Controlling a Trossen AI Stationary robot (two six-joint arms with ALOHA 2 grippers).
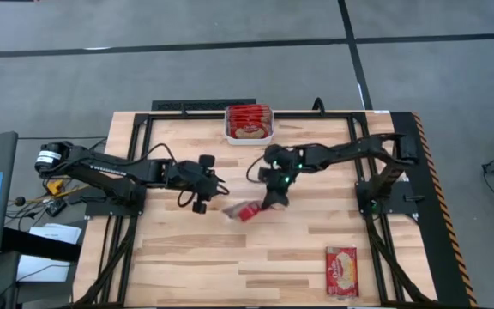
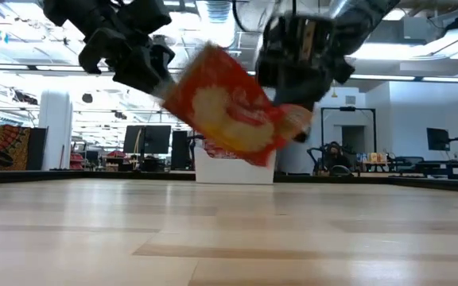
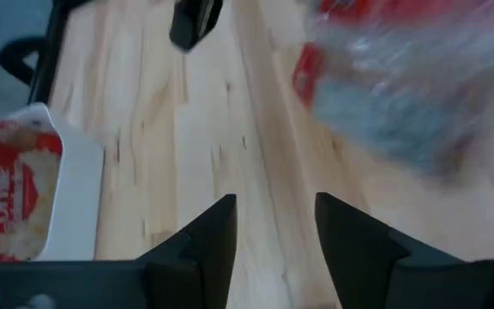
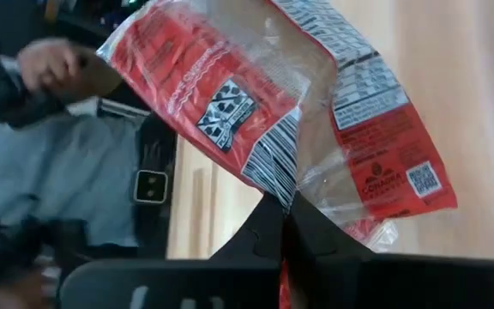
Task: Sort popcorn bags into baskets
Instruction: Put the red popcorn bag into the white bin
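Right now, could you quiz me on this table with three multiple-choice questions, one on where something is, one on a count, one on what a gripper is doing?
1. Where is the white basket?
A. at the far edge of the table, in the middle
B. at the near right corner
C. under the left arm

2. How many bags lie flat on the bare table?
A. none
B. one
C. three

3. What is the right gripper doing?
A. open and empty
B. shut on a bag held off the table
C. reaching into the basket

Answers:
1. A, the high view shows it at the far edge, already holding bags.
2. B, only one flat bag lies near the near right corner.
3. B, the held bag hangs in the air in the low view, while the left gripper beside it is open.
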